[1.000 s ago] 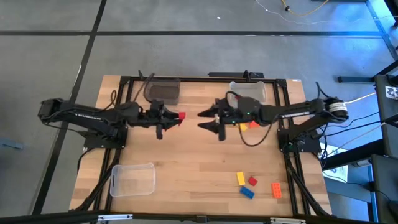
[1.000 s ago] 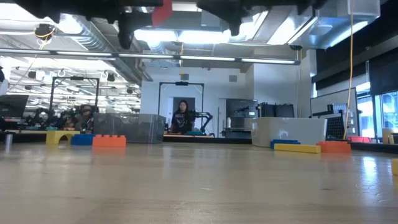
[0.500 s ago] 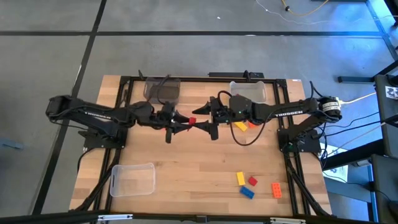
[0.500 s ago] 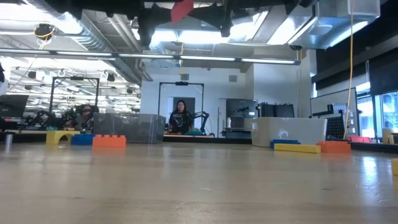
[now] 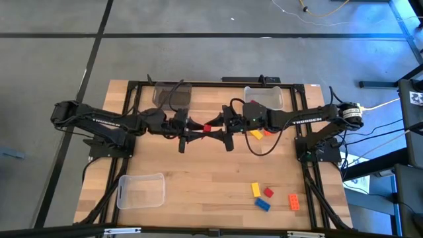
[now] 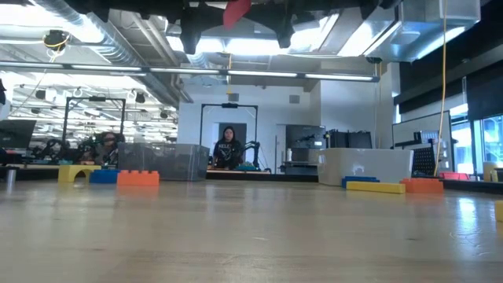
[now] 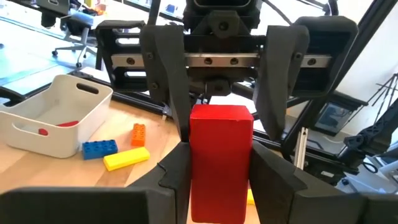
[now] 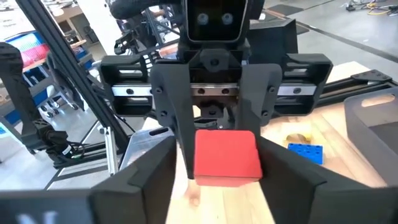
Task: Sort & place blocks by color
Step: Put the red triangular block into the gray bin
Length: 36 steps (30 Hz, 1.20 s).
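A red block [image 5: 207,127] is held in the air over the middle of the table; it also shows at the top of the low view [image 6: 236,11]. My left gripper [image 5: 200,130] is shut on it, coming from the table's left. My right gripper [image 5: 215,131] faces it from the table's right, open. Its fingers [image 7: 166,74] stand on either side of the block's free end, and I cannot tell whether they touch it. Several more blocks [image 5: 263,197] lie flat at the near right, and two [image 5: 259,133] lie under my right arm. My left gripper pinches the red block by two opposite side faces [image 7: 202,180] between its two fingers. The fingers lie level and come from the table's left. The block is lifted clear of the table and sticks out past the fingertips toward my right gripper.
A dark clear bin [image 5: 173,96] and a white bin [image 5: 263,97] stand at the far edge. A clear bin [image 5: 141,190] stands at the near left. A black frame [image 5: 198,83] runs around the table. Bare wood lies at the near middle.
My left gripper has gone toward the table's right with the red block, held clear of the table. My right gripper has gone toward the table's left. The two have met over the table's middle, and the right fingers now stand around the block's free end.
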Motion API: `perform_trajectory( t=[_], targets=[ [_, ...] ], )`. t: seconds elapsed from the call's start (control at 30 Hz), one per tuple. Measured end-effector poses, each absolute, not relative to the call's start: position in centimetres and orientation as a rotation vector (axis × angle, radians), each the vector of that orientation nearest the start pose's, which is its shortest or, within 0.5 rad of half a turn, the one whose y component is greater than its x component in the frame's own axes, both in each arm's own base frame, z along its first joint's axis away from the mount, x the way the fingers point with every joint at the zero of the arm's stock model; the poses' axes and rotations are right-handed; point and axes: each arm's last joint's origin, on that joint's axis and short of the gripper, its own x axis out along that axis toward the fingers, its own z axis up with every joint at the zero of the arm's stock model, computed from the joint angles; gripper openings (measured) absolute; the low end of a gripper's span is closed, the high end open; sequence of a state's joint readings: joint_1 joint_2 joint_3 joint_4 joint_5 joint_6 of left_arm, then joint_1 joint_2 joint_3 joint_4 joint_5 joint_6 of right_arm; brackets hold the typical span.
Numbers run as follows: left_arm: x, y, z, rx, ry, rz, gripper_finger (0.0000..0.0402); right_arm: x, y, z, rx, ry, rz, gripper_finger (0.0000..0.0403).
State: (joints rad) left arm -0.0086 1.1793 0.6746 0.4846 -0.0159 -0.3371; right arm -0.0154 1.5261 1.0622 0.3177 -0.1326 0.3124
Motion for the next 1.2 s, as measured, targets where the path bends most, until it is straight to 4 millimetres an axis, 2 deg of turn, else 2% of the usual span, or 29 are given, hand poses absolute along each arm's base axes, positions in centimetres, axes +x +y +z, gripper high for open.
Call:
perform_trajectory(
  t=[0.2, 0.37, 0.57, 0.67, 0.9, 1.0, 1.2],
  targets=[
    [25.9, -0.2, 28.0, -0.335, 0.018, 0.013, 0.0118, 35.0, -0.2, 29.7, 0.323, 0.166, 0.097, 0.0134],
    [25.9, -0.2, 28.0, -0.358, 0.019, 0.008, 0.0122, 34.9, -0.1, 29.7, 0.325, 0.168, 0.106, 0.0133],
    [25.2, 0.3, 28.6, -0.35, 0.014, -0.002, 0.0188, 34.1, -0.5, 30.0, 0.313, 0.222, 0.125, 0.0133],
    [23.8, 1.0, 29.5, -0.341, 0.013, 0.028, 0.0203, 32.7, -1.1, 30.6, 0.291, 0.283, 0.1, 0.0133],
    [20.5, 1.8, 30.4, -0.289, 0.09, 0.091, 0.0204, 28.2, -1.4, 31.6, 0.254, 0.447, 0.061, 0.0133],
    [19.4, 1.7, 30.5, -0.281, 0.052, 0.089, 0.0205, 26.1, -1.3, 31.0, 0.259, 0.466, 0.043, 0.0133],
    [18.0, 1.4, 28.7, -0.326, -0.074, 0.082, 0.0205, 22.0, -1.1, 29.1, 0.343, 0.383, -0.023, 0.0133]
  ],
)
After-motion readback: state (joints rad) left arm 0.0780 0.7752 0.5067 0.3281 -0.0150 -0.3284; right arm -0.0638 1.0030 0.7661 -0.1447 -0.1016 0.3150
